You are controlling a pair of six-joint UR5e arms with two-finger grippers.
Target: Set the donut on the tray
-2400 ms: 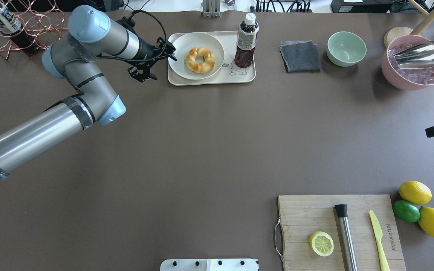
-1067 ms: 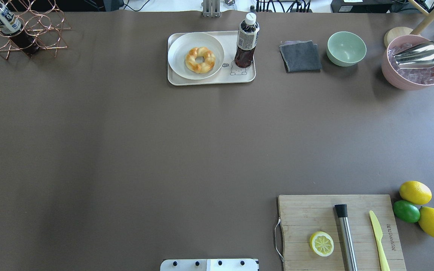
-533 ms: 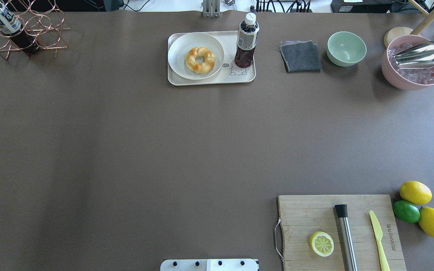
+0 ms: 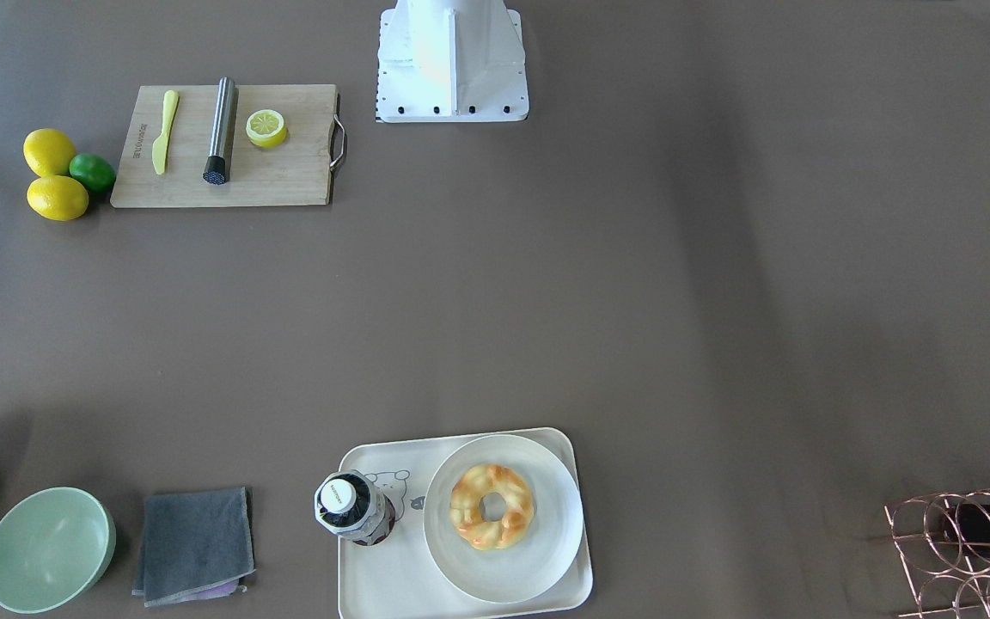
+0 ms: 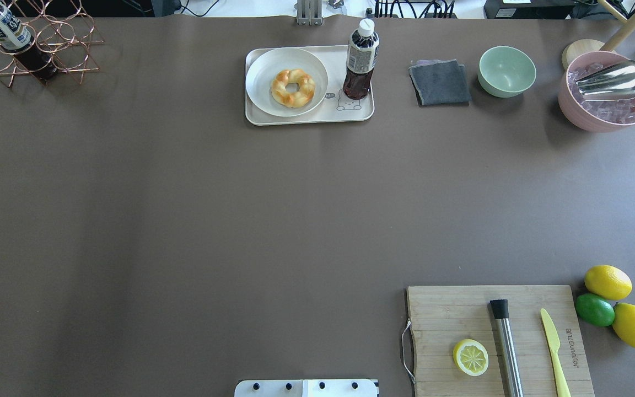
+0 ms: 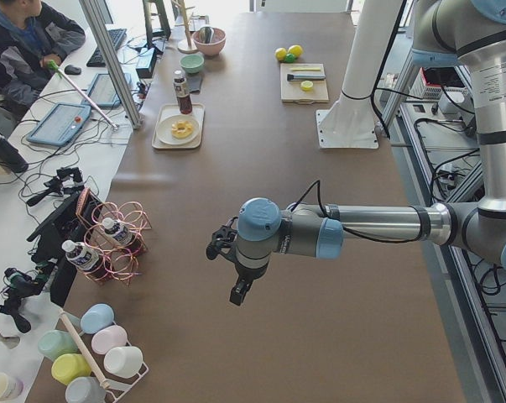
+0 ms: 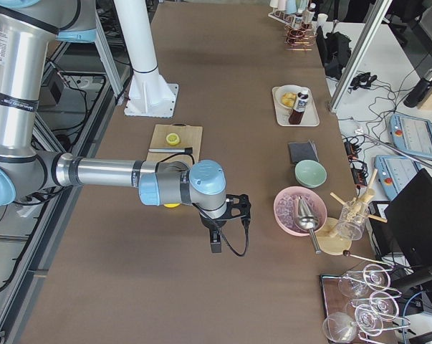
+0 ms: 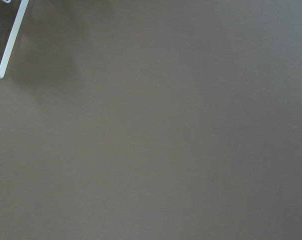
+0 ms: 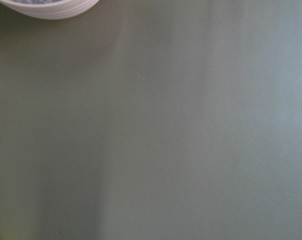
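The golden-brown twisted donut [image 5: 292, 88] lies on a round white plate [image 5: 262, 66] that sits on the cream tray [image 5: 362, 113] at the far middle of the table. It also shows in the front view [image 4: 491, 506]. Neither gripper shows in the overhead or front view. In the exterior left view the left gripper [image 6: 237, 290] hangs over bare table, far from the tray [image 6: 162, 141]. In the exterior right view the right gripper [image 7: 216, 242] hangs near the pink bowl [image 7: 287, 208]. I cannot tell whether either is open or shut. Both wrist views show mostly bare table.
A dark bottle [image 5: 360, 60] stands on the tray's right part. A grey cloth [image 5: 440, 82], green bowl [image 5: 506, 70] and pink ice bowl [image 5: 607, 91] line the far right. A cutting board [image 5: 450, 309] with a lemon half [image 5: 470, 357] is near right. A copper rack [image 5: 36, 41] is far left.
The left arm, which had its gripper beside the tray's left edge 2.4 s ago, has withdrawn out of the overhead view. The donut, plate and tray have not moved.
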